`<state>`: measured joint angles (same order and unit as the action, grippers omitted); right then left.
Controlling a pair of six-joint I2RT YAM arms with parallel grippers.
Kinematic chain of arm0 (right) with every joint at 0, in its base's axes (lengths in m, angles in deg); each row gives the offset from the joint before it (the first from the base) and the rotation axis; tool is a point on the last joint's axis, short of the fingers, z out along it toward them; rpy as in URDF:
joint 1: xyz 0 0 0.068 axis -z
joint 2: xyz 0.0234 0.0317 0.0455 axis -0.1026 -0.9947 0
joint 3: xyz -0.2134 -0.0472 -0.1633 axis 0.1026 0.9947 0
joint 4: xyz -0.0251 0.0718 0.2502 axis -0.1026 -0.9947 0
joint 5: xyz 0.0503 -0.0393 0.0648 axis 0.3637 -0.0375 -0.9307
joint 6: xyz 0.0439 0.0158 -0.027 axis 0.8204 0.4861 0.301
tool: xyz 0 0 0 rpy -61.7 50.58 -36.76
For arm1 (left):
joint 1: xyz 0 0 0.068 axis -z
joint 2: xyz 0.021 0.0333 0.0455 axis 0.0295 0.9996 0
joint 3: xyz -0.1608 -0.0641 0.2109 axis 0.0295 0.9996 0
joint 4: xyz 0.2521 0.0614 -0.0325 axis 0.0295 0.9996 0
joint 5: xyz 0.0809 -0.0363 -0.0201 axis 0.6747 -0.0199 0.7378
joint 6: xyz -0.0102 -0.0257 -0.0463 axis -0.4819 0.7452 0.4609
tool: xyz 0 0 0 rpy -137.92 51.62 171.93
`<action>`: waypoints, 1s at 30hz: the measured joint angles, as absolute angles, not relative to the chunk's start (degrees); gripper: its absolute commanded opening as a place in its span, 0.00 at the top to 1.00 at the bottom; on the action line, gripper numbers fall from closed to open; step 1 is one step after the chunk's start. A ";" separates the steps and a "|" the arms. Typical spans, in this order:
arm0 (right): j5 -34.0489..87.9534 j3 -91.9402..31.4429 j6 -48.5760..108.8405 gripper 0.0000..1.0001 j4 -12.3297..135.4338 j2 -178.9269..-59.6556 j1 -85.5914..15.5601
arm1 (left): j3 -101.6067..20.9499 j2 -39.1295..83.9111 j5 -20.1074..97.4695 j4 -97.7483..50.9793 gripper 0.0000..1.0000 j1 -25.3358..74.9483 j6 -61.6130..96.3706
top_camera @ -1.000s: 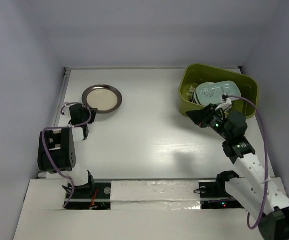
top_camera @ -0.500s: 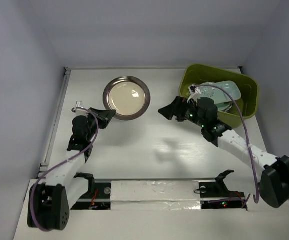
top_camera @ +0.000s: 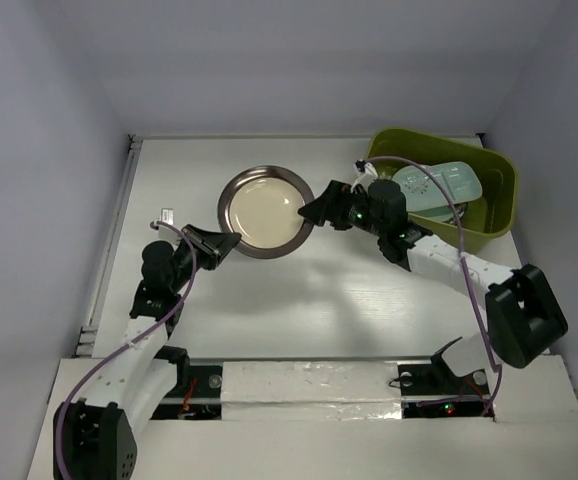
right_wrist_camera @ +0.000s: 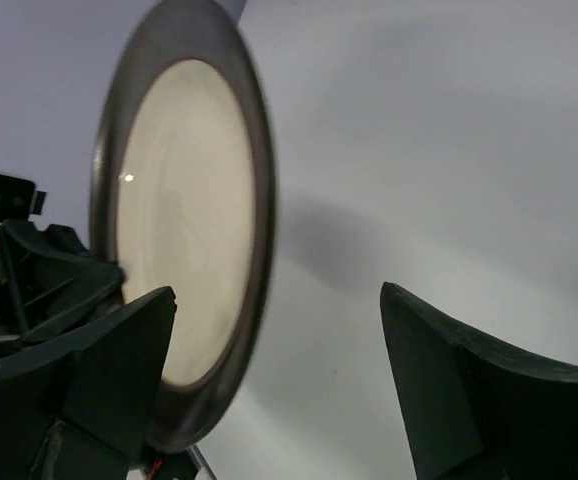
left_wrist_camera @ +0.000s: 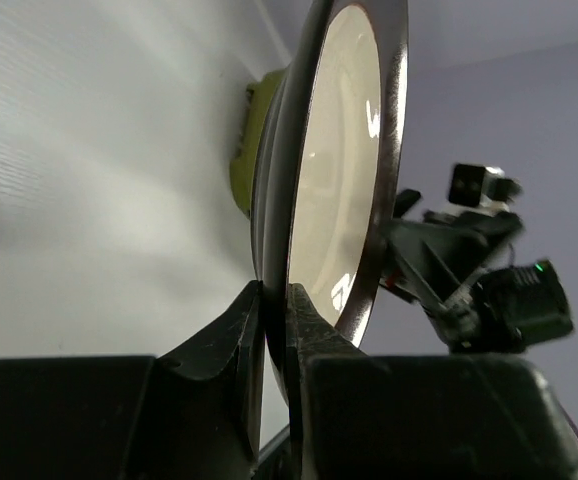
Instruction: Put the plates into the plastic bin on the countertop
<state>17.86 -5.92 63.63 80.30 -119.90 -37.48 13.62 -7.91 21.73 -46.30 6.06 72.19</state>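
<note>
My left gripper (top_camera: 219, 243) clamped the round metal-rimmed cream plate (top_camera: 266, 210) at its rim farthest from the olive-green plastic bin (top_camera: 504, 190); stiff, slick-looking, probably light, so my wide-open, empty right gripper (top_camera: 314, 212) should take the bin-side rim.

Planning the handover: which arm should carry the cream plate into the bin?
Right. The right gripper is open at the plate rim nearest the bin; the left gripper, shut on the opposite rim, sits farther off.
</note>
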 measured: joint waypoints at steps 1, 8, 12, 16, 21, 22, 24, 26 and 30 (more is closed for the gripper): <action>17.69 -5.92 63.98 0.19 80.61 -120.91 -37.48 | 13.62 -8.68 21.36 -46.16 1.00 6.12 72.30; 16.68 -5.75 68.35 1.00 85.41 -122.48 -38.03 | 13.60 -11.61 18.85 -43.70 0.88 6.23 70.86; 17.64 -4.13 71.28 1.00 87.14 -120.93 -37.66 | 13.12 -12.00 17.32 -44.46 0.41 6.23 69.87; 17.32 0.39 73.21 1.00 86.62 -117.23 -33.83 | 9.71 -13.47 16.83 -42.06 0.22 6.36 66.11; 17.69 3.50 72.07 1.00 79.03 -107.35 -19.06 | 2.19 -18.03 19.59 -34.14 0.05 6.51 57.98; 18.19 3.45 71.50 1.00 77.74 -105.19 -15.74 | 0.92 -19.30 20.24 -32.81 0.03 6.58 56.34; 21.53 2.91 70.02 1.00 75.64 -101.65 -9.59 | -0.96 -21.42 21.38 -30.41 0.01 6.60 53.44; 22.54 1.55 69.08 1.00 74.14 -100.45 -4.06 | -1.83 -23.39 22.21 -28.44 0.01 6.60 50.97; 22.36 -1.18 68.57 1.00 73.06 -103.42 4.53 | -2.35 -24.74 23.02 -25.05 0.01 6.60 47.10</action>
